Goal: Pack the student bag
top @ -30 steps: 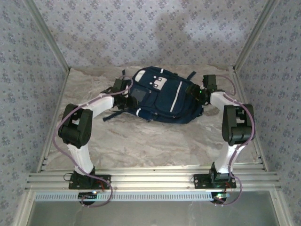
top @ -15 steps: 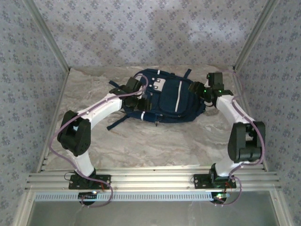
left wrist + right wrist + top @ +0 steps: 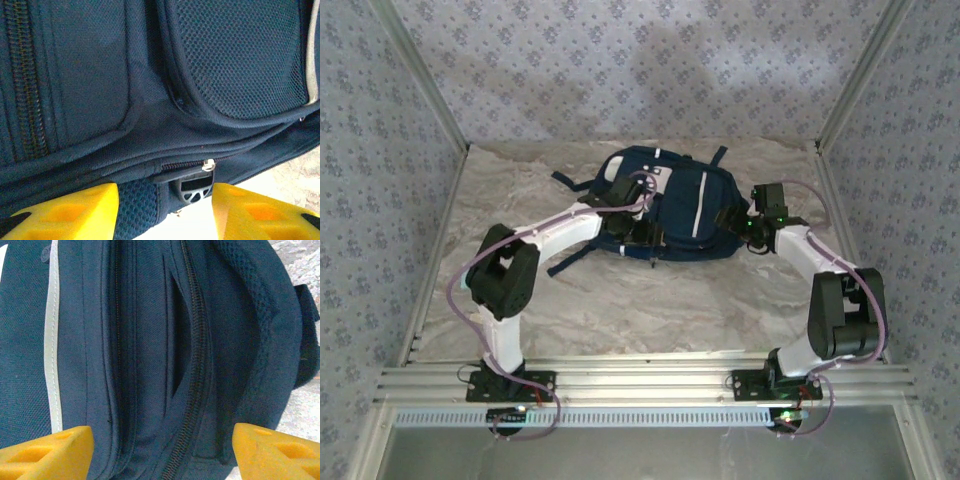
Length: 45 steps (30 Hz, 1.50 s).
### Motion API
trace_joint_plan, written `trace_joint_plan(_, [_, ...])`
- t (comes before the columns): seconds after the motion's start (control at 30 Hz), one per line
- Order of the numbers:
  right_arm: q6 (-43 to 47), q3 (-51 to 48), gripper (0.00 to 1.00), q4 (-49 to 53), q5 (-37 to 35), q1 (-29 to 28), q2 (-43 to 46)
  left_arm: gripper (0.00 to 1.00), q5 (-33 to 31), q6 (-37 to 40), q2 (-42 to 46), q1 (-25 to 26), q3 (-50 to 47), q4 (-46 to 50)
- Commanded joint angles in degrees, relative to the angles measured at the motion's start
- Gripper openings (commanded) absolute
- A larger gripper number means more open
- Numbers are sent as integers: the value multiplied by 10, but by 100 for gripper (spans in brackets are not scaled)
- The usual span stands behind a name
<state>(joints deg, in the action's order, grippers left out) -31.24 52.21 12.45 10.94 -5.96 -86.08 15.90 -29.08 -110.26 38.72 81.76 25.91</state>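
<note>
The student bag (image 3: pixel 680 205), navy with white stripes, lies flat on the marble table toward the back. My left gripper (image 3: pixel 645 235) is over its near left edge. In the left wrist view the yellow fingers (image 3: pixel 75 212) stand apart, and between them are a mesh strap and a grey plastic strap buckle beside a zip; the left gripper (image 3: pixel 165 202) is open. My right gripper (image 3: pixel 735 222) is at the bag's right side. It (image 3: pixel 162 447) is open wide over a long dark zip (image 3: pixel 197 365), with a white stripe (image 3: pixel 52 340) to the left.
A dark strap (image 3: pixel 570 258) trails from the bag onto the table (image 3: pixel 620 300) at the left. Patterned walls and aluminium posts (image 3: pixel 420 90) close in the sides. A metal rail (image 3: pixel 640 382) runs along the near edge by the arm bases.
The bag turned a little. My left gripper moved from its left side onto its near edge and opened wider. My right gripper came nearer along the right side.
</note>
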Motion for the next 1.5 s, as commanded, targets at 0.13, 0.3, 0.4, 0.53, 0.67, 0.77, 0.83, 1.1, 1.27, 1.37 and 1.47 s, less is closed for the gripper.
trace_joint_plan(0.13, [-13, -1, 75, -29, 15, -10, -28, 52, 15, -8, -40, 9, 25, -22])
trace_joint_plan(0.3, [-17, 1, 76, -35, 20, -12, -41, 52, 65, -28, -57, 17, 38, -69])
trace_joint_plan(0.4, [-20, 0, 76, -38, 22, -14, -47, 52, 105, -59, -66, 32, 51, -99])
trace_joint_plan(0.53, [-20, 0, 76, -40, 22, -16, -48, 52, 141, -84, -78, 58, 77, -112])
trace_joint_plan(0.67, [-19, 4, 76, -32, 20, -17, -46, 52, 166, -104, -71, 72, 89, -125])
trace_joint_plan(0.77, [-20, 6, 75, -23, 17, -18, -35, 52, 165, -99, -47, 70, 88, -119])
trace_joint_plan(0.83, [-23, 8, 75, -10, 9, -22, -22, 52, 151, -80, -27, 67, 88, -102])
trace_joint_plan(1.1, [-70, 9, 69, 44, -24, -70, 44, 52, 60, -28, 25, -3, 33, -57])
trace_joint_plan(1.27, [-71, 31, 66, 89, -80, -123, 72, 53, -13, -5, 55, -68, -11, -36])
trace_joint_plan(1.37, [-53, 57, 63, 103, -82, -159, 66, 53, -49, -8, 52, -103, -28, -26])
trace_joint_plan(1.47, [-4, 94, 43, 110, -79, -200, 33, 53, -48, -21, 42, -130, -44, -45])
